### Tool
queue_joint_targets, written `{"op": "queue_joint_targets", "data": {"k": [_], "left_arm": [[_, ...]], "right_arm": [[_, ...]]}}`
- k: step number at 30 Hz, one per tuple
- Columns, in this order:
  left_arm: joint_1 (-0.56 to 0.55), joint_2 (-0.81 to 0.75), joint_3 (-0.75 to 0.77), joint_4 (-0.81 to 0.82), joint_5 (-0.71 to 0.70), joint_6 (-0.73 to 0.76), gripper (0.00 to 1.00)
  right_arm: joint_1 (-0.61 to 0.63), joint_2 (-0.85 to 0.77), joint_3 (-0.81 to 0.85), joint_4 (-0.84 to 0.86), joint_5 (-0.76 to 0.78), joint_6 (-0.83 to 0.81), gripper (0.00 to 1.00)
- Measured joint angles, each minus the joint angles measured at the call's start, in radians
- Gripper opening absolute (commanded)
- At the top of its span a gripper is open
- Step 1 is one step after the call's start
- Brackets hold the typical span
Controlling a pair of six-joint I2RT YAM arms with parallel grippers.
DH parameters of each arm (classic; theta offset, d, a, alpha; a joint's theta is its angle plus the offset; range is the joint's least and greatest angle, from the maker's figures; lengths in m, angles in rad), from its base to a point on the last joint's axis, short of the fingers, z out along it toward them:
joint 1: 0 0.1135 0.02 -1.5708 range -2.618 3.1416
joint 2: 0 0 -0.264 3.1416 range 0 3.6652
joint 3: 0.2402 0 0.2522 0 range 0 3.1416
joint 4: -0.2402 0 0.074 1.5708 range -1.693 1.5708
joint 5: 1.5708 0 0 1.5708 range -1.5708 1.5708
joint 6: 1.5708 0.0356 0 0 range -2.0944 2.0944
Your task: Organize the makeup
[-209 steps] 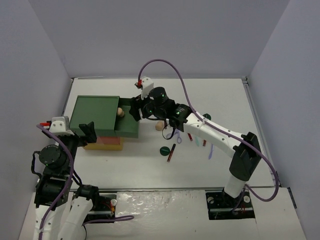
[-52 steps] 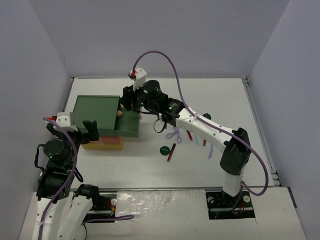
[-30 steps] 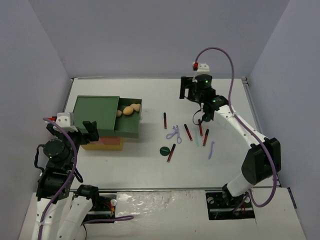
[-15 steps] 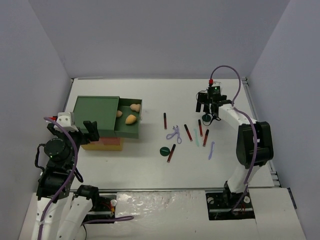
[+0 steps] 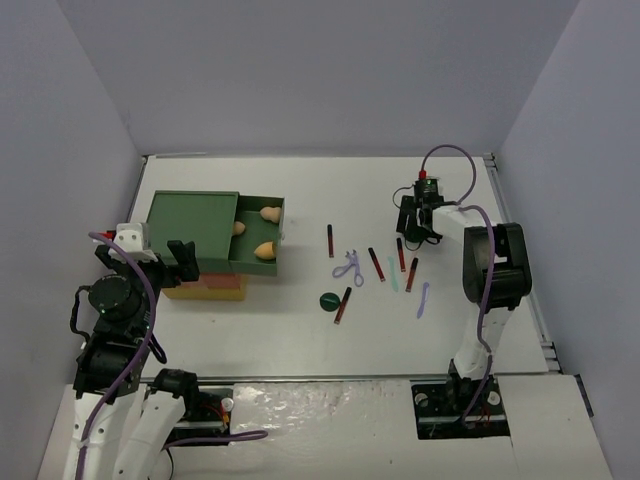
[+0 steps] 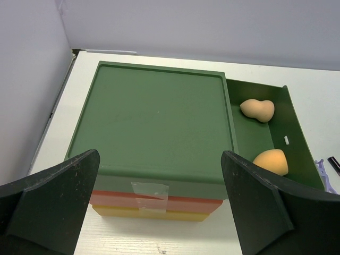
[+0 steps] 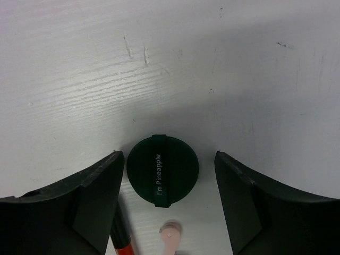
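From above, the right gripper (image 5: 412, 228) hides the dark green disc (image 7: 162, 176). Its wrist view shows the disc smooth and round, lettered "I'm Pineapple", lying on the grainy white table (image 7: 239, 64) between spread jaws that do not clamp it. A red-tipped stick (image 7: 121, 239) is cut off below. The left gripper (image 6: 159, 207) gapes wide before the matte drawer box (image 6: 154, 117), whose open drawer holds three peach sponges (image 6: 257, 110).

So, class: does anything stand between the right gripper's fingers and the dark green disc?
Nothing visible does. The open jaws of the right gripper straddle the dark green disc, with only bare table in each gap. A dark-red stick lies by one finger, lower in the wrist view, clear of the disc.
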Motion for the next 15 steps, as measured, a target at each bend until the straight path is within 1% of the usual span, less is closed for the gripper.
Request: {"op": "queue_joint_targets", "data": {"k": [5, 7, 10, 15], "left_arm": [[0.000, 0.000, 0.000, 0.000, 0.001, 0.000, 0.97], [0.000, 0.000, 0.000, 0.000, 0.001, 0.000, 0.97], [0.000, 0.000, 0.000, 0.000, 0.001, 0.000, 0.97], [0.000, 0.000, 0.000, 0.000, 0.002, 0.000, 0.97]], "right_arm": [[0.000, 0.001, -0.004, 0.009, 0.000, 0.013, 0.29], [0.000, 0.000, -0.007, 0.015, 0.002, 0.019, 0.16], [0.000, -0.001, -0.014, 0.025, 0.004, 0.025, 0.09], [0.002, -0.015, -0.020, 0.017, -0.005, 0.024, 0.06]]}}
